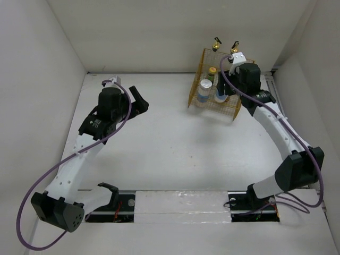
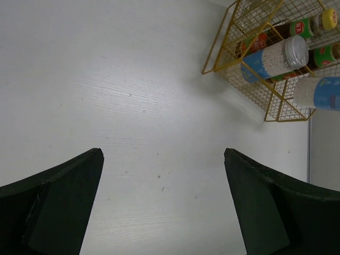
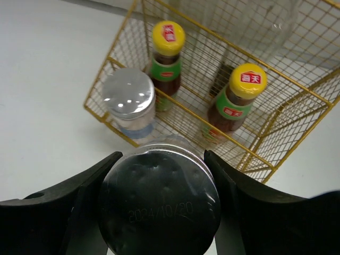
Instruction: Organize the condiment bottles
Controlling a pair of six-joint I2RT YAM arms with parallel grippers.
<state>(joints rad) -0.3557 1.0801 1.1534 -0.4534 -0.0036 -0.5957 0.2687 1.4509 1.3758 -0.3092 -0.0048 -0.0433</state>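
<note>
My right gripper (image 3: 161,158) is shut on a white, blue-banded cylinder by its silver lid (image 3: 159,204), at the front tier of the yellow wire rack (image 3: 110,61). In the top view the gripper (image 1: 227,86) holds this cylinder (image 1: 220,96) beside the second cylinder (image 1: 205,89), whose lid also shows in the right wrist view (image 3: 129,94). Two red bottles with yellow caps (image 3: 168,45) (image 3: 241,87) stand in the tier behind. Two clear glass bottles with gold spouts (image 1: 217,45) (image 1: 234,49) stand in the rack's back tier. My left gripper (image 1: 139,101) is open and empty over bare table (image 2: 163,154).
The rack (image 1: 197,101) stands at the back right, close to the back wall and the right wall. White walls enclose the table on three sides. A taped strip (image 1: 180,204) runs between the arm bases at the near edge.
</note>
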